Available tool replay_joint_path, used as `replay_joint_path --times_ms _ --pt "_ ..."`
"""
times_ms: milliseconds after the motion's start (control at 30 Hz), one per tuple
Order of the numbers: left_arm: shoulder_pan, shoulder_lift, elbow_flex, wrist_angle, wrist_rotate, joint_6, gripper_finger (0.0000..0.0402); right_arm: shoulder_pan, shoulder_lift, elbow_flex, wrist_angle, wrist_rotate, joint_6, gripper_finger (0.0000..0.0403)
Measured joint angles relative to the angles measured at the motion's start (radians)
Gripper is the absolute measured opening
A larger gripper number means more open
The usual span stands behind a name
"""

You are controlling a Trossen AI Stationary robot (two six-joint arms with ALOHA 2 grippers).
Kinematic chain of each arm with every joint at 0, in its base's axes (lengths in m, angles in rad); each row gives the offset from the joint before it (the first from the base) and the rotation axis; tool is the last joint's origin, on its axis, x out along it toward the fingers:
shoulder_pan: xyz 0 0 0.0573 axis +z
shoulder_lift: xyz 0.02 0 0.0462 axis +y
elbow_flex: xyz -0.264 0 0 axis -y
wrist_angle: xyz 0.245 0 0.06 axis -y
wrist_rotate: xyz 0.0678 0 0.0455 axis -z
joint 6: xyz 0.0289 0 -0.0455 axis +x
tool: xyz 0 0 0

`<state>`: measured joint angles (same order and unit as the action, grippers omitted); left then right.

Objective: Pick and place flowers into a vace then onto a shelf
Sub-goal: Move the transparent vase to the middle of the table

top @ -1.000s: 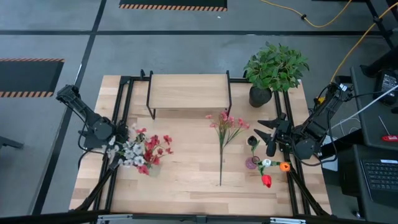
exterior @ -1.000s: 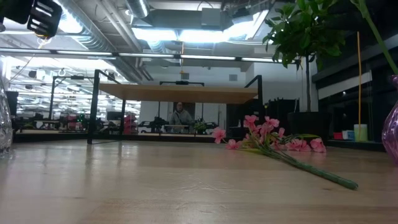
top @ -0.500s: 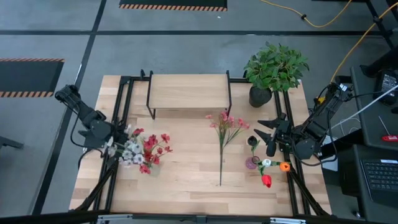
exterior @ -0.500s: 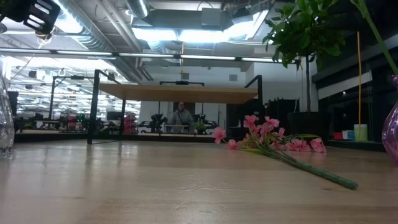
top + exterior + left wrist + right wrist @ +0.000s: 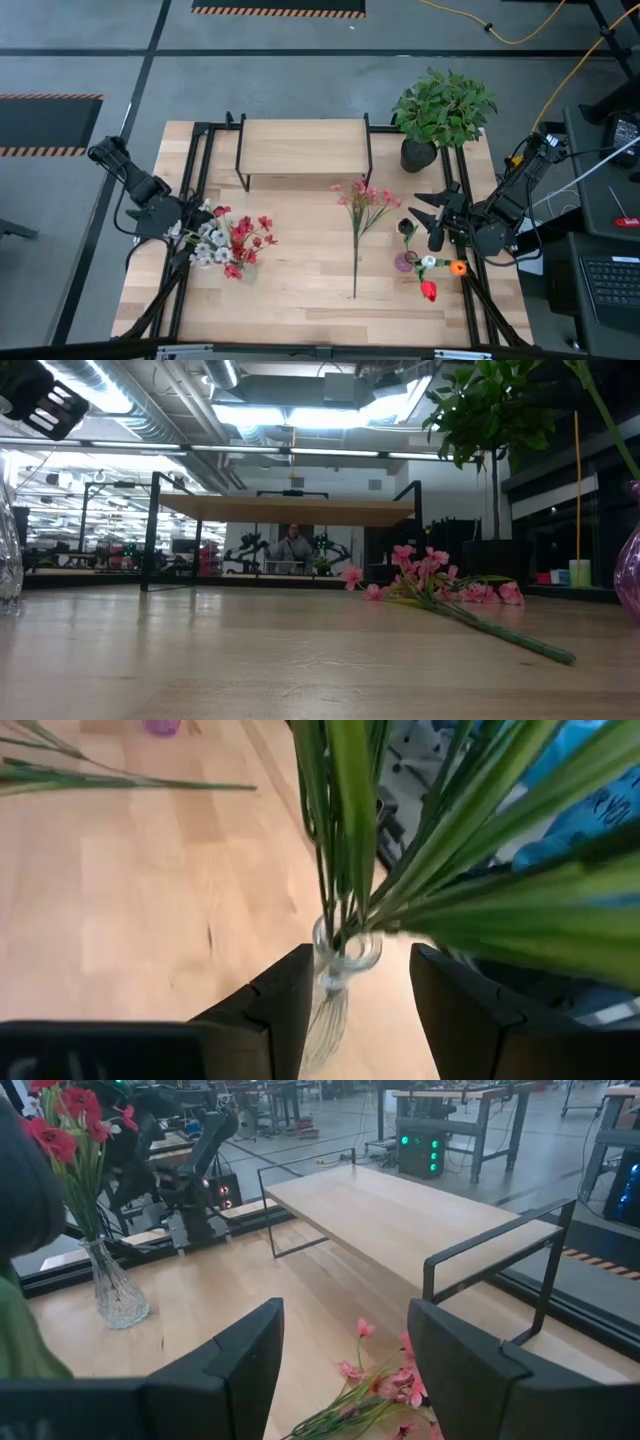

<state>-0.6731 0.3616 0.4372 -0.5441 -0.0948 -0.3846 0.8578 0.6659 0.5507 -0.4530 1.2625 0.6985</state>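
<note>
A clear glass vase (image 5: 335, 982) of red and white flowers (image 5: 228, 243) stands on the table's left side. My left gripper (image 5: 180, 228) is beside it on the table's left, open. Its fingers stand on either side of the vase's neck, with gaps showing in the left wrist view. A bunch of pink flowers (image 5: 362, 203) lies flat on the table in the middle, stem toward the near edge. My right gripper (image 5: 430, 215) hangs open at the right, above a small purple vase (image 5: 405, 262). The shelf (image 5: 303, 148) stands at the far middle.
A bushy potted plant (image 5: 440, 110) stands at the far right corner. White, orange and red blooms (image 5: 430, 275) stand in the purple vase near the right rail. Black frame rails run along both table sides. A person shows far behind the shelf (image 5: 292, 545).
My left gripper has drawn back a little toward the table's left edge and has tipped and rolled. The vase with its flowers stays standing. My right arm has kept still.
</note>
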Motion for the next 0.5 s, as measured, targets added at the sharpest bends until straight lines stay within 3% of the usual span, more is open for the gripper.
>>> replay_joint_path --times_ms 233,500 --pt "0.0 0.0 0.108 -0.225 -0.022 0.004 0.0162 0.0 0.0 0.0 0.0 0.0 0.006 0.0216" --pt "0.0 -0.001 0.157 -0.357 -0.034 -0.012 0.0162 0.0 0.0 0.0 0.0 0.0 0.004 0.0216"
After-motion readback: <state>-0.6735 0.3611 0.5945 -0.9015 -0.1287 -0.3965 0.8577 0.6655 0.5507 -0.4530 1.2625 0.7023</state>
